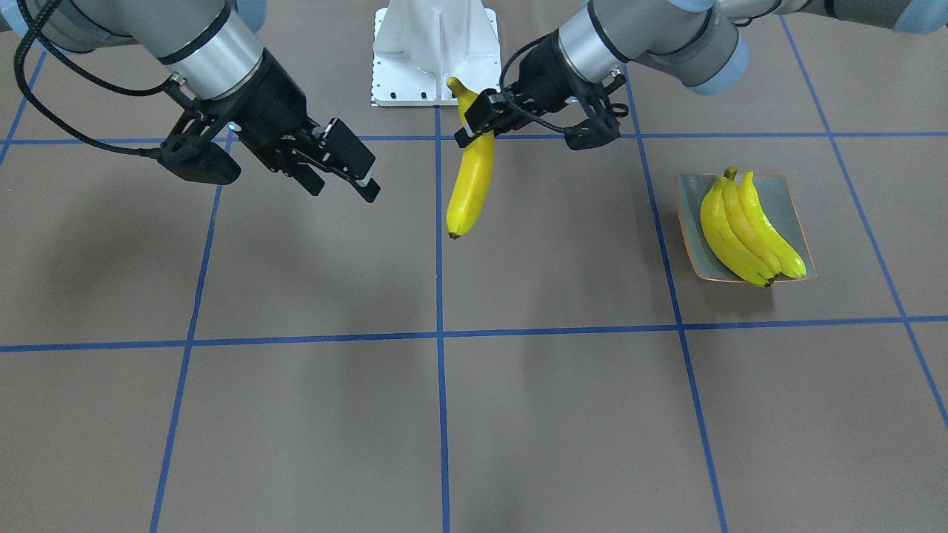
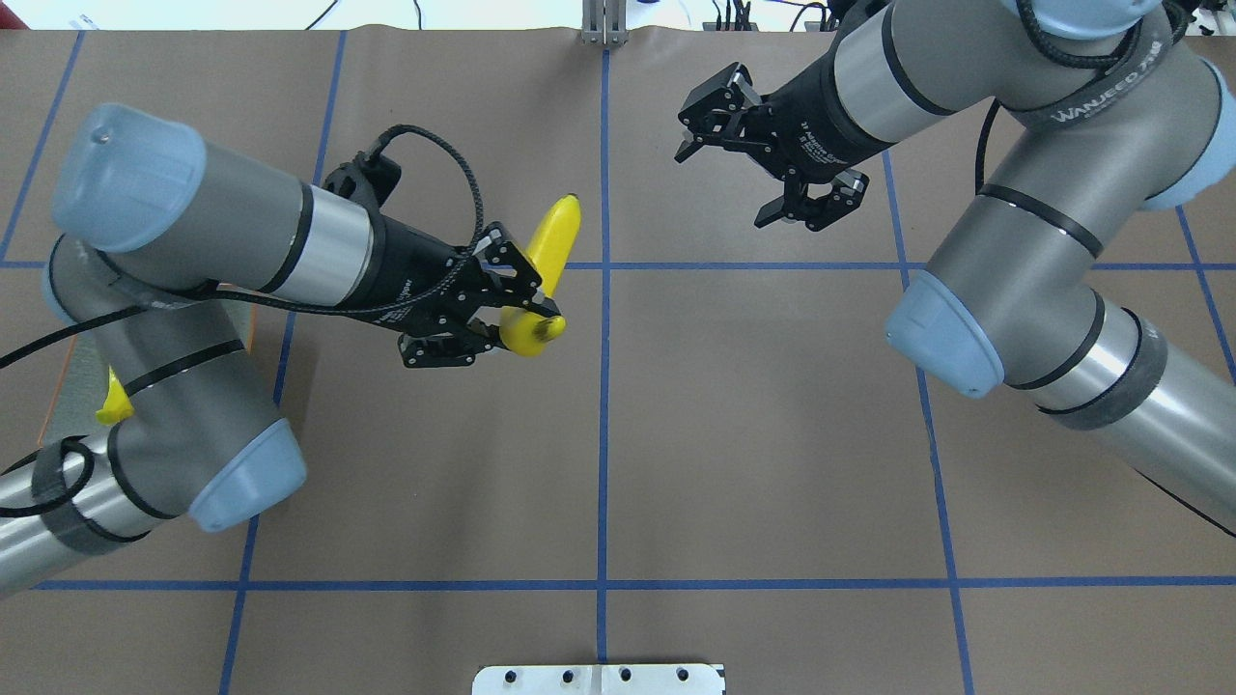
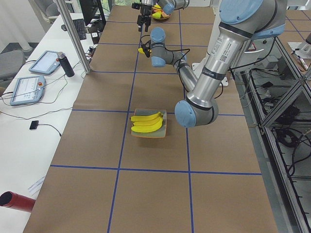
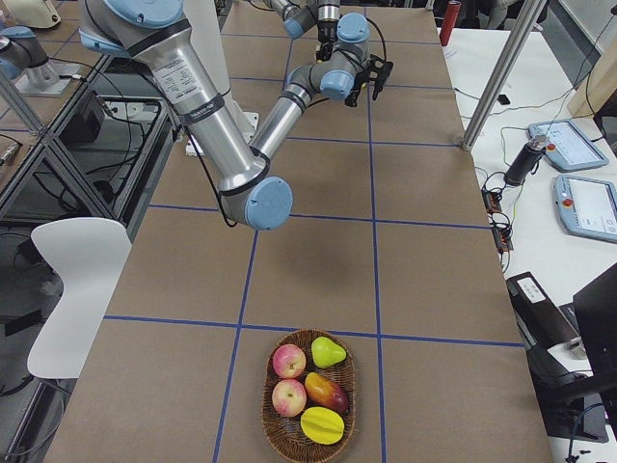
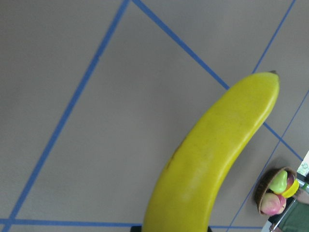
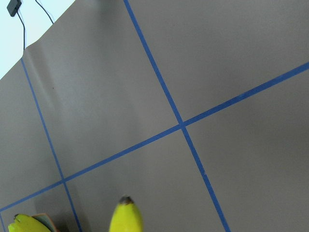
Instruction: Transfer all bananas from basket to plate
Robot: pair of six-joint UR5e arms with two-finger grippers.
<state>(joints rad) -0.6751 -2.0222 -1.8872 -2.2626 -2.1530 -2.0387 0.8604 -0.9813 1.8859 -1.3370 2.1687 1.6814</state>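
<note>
My left gripper (image 1: 478,118) is shut on one yellow banana (image 1: 472,178) near its stem end and holds it above the table's middle, tip hanging down. The same banana shows in the overhead view (image 2: 552,241) and the left wrist view (image 5: 212,164). Three bananas (image 1: 744,229) lie side by side on the grey-blue plate (image 1: 796,203) with an orange rim, on the robot's left side. My right gripper (image 1: 344,189) is open and empty, in the air to the other side of the held banana. The wicker basket (image 4: 273,405) holds no banana.
The basket at the table's right end holds two apples (image 4: 288,362), a pear (image 4: 328,351), a mango and a yellow fruit. The white robot base (image 1: 435,52) stands behind the held banana. In the overhead view my left arm hides most of the plate (image 2: 53,405).
</note>
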